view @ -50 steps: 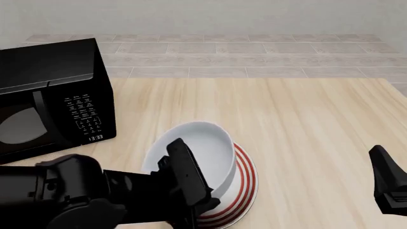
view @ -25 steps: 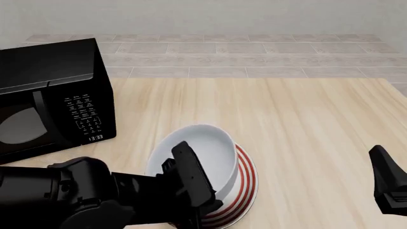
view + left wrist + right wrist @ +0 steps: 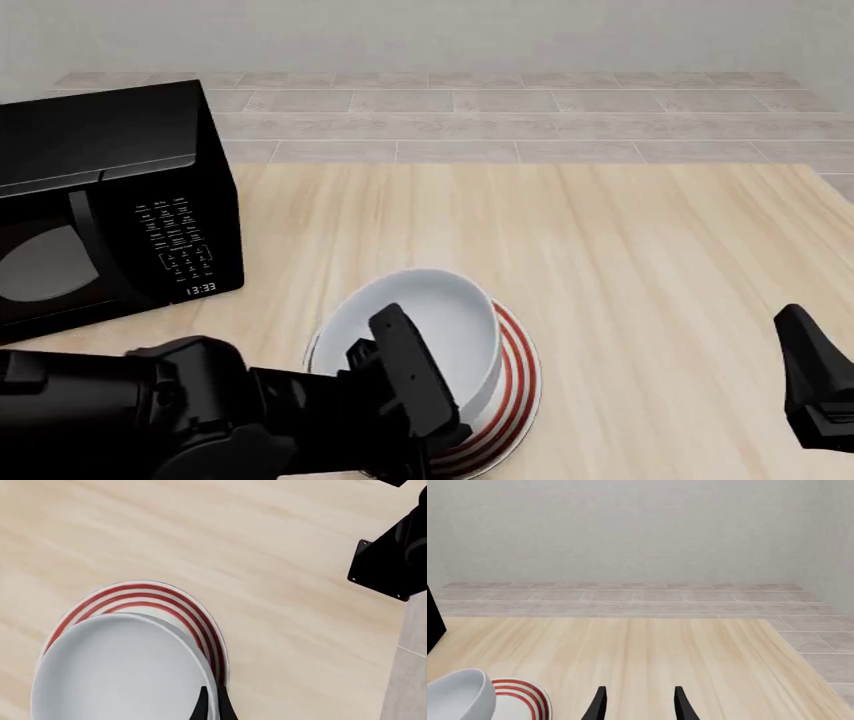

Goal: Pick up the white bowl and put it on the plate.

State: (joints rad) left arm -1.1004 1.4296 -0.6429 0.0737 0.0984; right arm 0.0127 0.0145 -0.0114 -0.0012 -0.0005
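The white bowl (image 3: 430, 322) is tilted low over the plate (image 3: 518, 385), covering most of it; whether it rests on the plate I cannot tell. My left gripper (image 3: 404, 372) is shut on the bowl's near rim. In the left wrist view its fingertips (image 3: 212, 709) pinch the bowl (image 3: 120, 672) at the rim, with the plate's red rings (image 3: 167, 600) showing beyond. My right gripper (image 3: 809, 385) hangs at the right edge, well away from the plate. Its wrist view shows it open (image 3: 639, 706) and empty, with the bowl (image 3: 457, 695) and plate (image 3: 524, 696) off to one side.
A black microwave (image 3: 107, 200) stands at the left of the wooden table (image 3: 641, 250), close to the bowl and my left arm. Tiled floor (image 3: 534, 120) lies past the table's far edge. The right arm (image 3: 393, 555) shows in the left wrist view.
My left gripper has lowered the white bowl toward the plate, and the bowl sits lower and a little nearer. The right arm has not moved.
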